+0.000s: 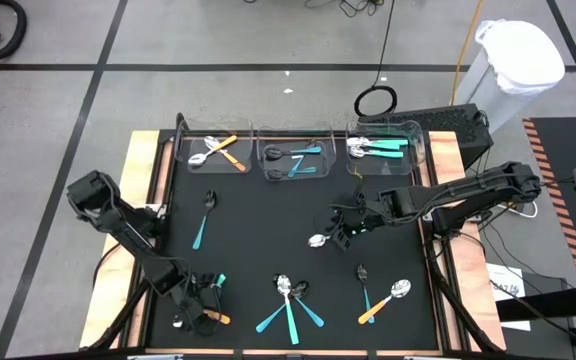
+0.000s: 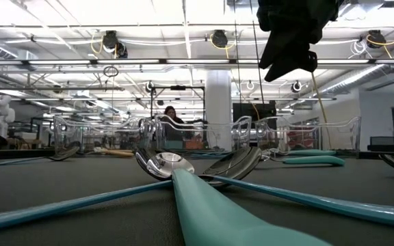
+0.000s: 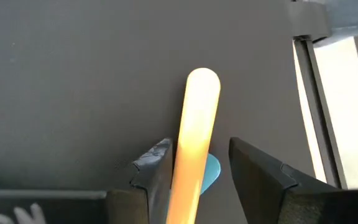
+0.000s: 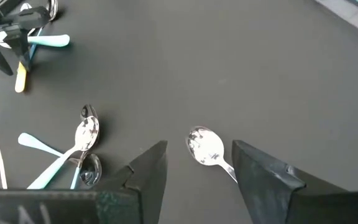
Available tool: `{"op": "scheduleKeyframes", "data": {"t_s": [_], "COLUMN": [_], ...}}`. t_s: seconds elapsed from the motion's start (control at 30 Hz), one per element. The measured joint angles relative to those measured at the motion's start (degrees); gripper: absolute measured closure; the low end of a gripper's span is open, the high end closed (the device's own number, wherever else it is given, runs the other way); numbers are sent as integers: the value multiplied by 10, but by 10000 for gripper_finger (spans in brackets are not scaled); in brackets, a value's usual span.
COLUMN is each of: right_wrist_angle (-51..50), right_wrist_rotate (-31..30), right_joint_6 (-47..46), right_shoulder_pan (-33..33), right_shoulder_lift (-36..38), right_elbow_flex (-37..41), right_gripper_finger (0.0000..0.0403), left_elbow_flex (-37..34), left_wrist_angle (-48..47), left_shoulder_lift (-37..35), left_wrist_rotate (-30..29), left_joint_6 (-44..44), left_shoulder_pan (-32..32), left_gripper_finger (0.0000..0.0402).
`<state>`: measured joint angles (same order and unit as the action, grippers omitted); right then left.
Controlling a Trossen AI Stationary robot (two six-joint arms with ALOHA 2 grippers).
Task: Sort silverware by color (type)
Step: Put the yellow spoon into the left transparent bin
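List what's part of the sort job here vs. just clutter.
Job:
loose spoons on the mat
sorted spoons in the bins
left tool, open around an orange handle
right tool, open over a silver spoon

Clutter:
white bag
cable loop

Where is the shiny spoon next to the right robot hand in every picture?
High view: mid-table, the shiny spoon lies at the right gripper.
Right wrist view: its bowl sits between the open fingers.
Low view: cannot pick it out.
Left wrist view: not in it.
Shared landmark: the teal spoon pile at the table's front.
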<state>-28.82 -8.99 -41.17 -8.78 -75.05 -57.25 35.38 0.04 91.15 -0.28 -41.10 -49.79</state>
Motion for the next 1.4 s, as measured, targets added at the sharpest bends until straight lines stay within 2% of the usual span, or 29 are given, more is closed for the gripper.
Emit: {"op": "scheduleKeyframes", "data": {"t_s": [0.2,0.43,0.53,0.83,1.07,1.23,1.4], "right_wrist_angle": [-1,-1,-1,16,26,27,24], "right_wrist_rotate": [0,0,1,-1,-1,0,-1], "right_joint_6": [-1,5,16,35,42,43,42], "right_shoulder_pan": [0,0,0,5,6,6,6], "right_shoulder_lift": [0,0,0,0,0,0,0], "right_elbow_flex": [0,0,0,0,0,0,0], "right_gripper_finger": [229,229,229,229,229,229,229], "left_elbow_flex": [2,10,26,52,82,90,103], "left_wrist_angle": [-34,-51,-52,-119,-217,-244,-281], "left_shoulder_lift": [11,12,7,-68,-153,-207,-251], "left_wrist_rotate": [-5,-9,-9,-62,-62,-57,-43], "left_joint_6": [-4,-1,-1,11,70,98,125], "left_shoulder_pan": [0,4,4,59,140,204,274], "left_gripper_finger": [257,351,375,377,376,377,395]}}
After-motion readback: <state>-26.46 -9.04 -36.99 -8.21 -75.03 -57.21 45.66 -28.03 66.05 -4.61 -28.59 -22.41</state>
